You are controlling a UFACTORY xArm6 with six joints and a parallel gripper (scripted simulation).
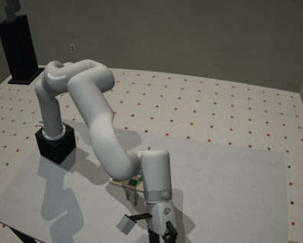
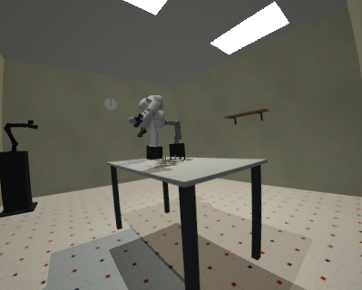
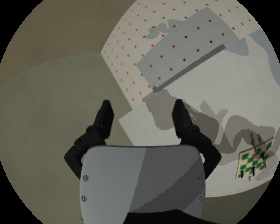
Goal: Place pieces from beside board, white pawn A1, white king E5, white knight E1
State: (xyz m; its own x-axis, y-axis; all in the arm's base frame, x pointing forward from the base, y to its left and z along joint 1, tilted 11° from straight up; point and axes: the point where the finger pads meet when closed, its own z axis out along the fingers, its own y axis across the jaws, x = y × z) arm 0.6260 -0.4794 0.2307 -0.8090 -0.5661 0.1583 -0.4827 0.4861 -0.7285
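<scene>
Hanging spread wide and gripping nothing, the black two-fingered hand (image 1: 168,232) sits at the bottom edge of the top view, its fingertips partly cut off by the frame. The wrist view shows both dark fingers apart with only the pale grey worktop (image 3: 184,106) and the wall behind them, nothing between.

The white jointed arm (image 1: 99,125) bends over the green-and-cream chessboard (image 1: 133,182) and covers most of it in the top view; only a small corner of squares peeks out under the forearm. The edge letters and digits cannot be read in any view.

Just in front of that corner, near the hand, a few small grey-white chess pieces (image 1: 130,195) stand on the worktop beside the board. They are too small and blurred to tell pawn, king and knight apart, and they merge with the arm's shadow.

The wrist view catches the board (image 3: 252,159) at far right, well apart from the fingers, as a green-and-cream checkered patch with small dark pieces on it. The exterior view alone shows the dark-legged worktop (image 2: 214,167) whole, with the arm on its black square base (image 2: 154,151), yet there the board and pieces shrink to faint specks.
</scene>
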